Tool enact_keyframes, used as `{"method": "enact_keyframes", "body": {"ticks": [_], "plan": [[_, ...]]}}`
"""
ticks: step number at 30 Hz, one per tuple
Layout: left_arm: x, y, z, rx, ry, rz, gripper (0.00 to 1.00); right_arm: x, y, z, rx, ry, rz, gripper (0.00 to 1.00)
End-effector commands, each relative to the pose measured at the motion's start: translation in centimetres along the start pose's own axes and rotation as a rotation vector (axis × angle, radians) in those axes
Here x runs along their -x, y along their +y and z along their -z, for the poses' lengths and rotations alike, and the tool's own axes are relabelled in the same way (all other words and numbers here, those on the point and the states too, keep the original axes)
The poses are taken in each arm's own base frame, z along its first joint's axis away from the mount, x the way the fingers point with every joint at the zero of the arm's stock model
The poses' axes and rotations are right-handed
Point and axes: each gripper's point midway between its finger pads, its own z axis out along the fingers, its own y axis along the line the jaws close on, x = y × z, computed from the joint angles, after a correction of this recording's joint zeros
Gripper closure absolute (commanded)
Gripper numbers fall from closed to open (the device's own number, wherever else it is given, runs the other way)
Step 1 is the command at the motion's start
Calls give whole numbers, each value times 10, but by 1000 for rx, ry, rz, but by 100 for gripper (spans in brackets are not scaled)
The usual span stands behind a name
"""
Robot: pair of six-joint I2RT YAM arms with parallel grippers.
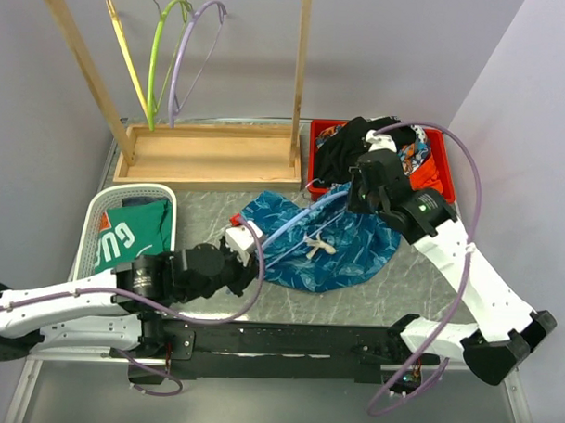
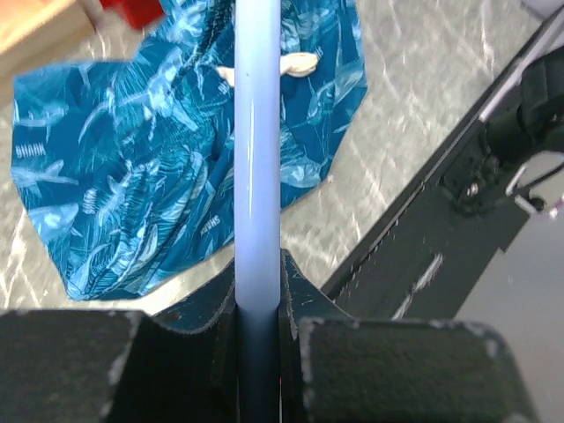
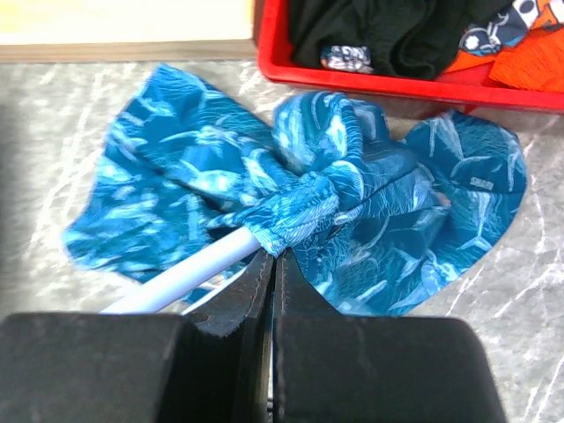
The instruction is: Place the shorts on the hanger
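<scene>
One hanger in left gripper, shorts bunched

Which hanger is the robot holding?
The light-blue hanger, gripped in the left hand over the blue shorts. The green hanger and purple hanger hang on the wooden rack.

Shiny, crinkled blue cloth shorts; smooth glossy plastic hanger; marbled grey table; bare wooden rack

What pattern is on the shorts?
The shorts are blue with pale shark prints, clearest in the left wrist view.
</scene>
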Motion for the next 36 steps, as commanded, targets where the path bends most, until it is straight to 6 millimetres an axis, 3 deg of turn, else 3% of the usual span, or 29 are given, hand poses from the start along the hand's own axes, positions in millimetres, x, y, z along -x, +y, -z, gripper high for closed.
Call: {"method": "enact_keyframes", "body": {"ticks": [1, 7, 9, 13, 16, 18, 21, 26, 31, 36], "plan": [[48, -17, -3, 9, -230, 73, 99, 30, 28, 43, 147, -102, -37, 100], [49, -24, -17, 48, -327, 102, 99, 37, 74, 99, 362, -162, -39, 100], [43, -21, -22, 89, -325, 88, 99, 37, 78, 104, 378, -168, -34, 100], [45, -28, -16, 120, -384, 105, 99, 34, 57, 85, 233, -175, -32, 95], [40, -28, -12, 130, -425, 128, 99, 33, 49, 78, 181, -183, -69, 72], [31, -25, -14, 138, -434, 130, 99, 37, 42, 77, 152, -198, -97, 62], [26, -22, -15, 147, -464, 151, 99, 43, 35, 83, 134, -221, -152, 58], [29, -15, -15, 180, -529, 169, 99, 53, 21, 95, 108, -256, -261, 44], [23, -19, -26, 200, -510, 111, 99, 54, -2, 80, 121, -186, -431, 43], [17, -26, -38, 204, -489, 64, 99, 59, -11, 64, 83, -95, -567, 44]]}}
